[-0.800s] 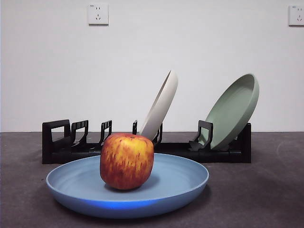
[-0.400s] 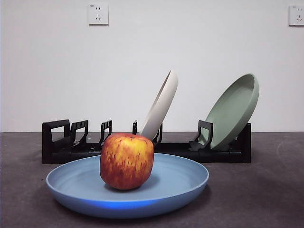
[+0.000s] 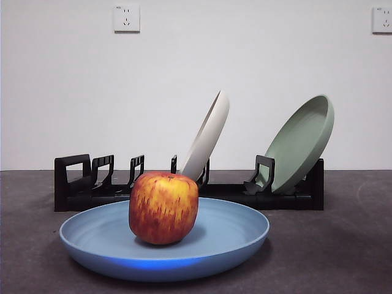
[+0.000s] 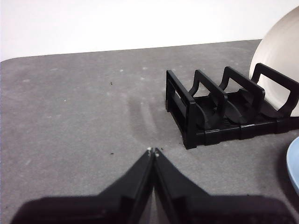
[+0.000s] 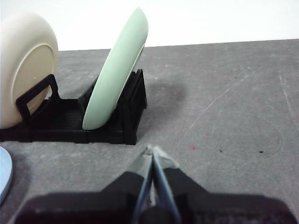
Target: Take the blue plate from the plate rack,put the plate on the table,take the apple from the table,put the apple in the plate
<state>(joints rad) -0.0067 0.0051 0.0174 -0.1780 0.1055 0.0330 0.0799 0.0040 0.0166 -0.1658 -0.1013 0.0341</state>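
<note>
The blue plate (image 3: 233,236) lies flat on the dark grey table (image 3: 343,245), in front of the plate rack (image 3: 184,190). On the plate, left of its middle, rests the red apple (image 3: 163,207) with yellow streaks. A sliver of the plate's rim shows in the left wrist view (image 4: 295,161) and in the right wrist view (image 5: 3,170). My left gripper (image 4: 153,151) is shut and holds nothing, hovering over bare table by the rack's empty end (image 4: 205,109). Off the rack's other end (image 5: 128,109), my right gripper (image 5: 153,150) is shut and holds nothing. Neither arm shows in the front view.
A cream-white plate (image 3: 207,136) leans in the middle of the rack and a sage-green plate (image 3: 301,142) leans at its right end. Behind the table stands a white wall with two sockets (image 3: 126,18).
</note>
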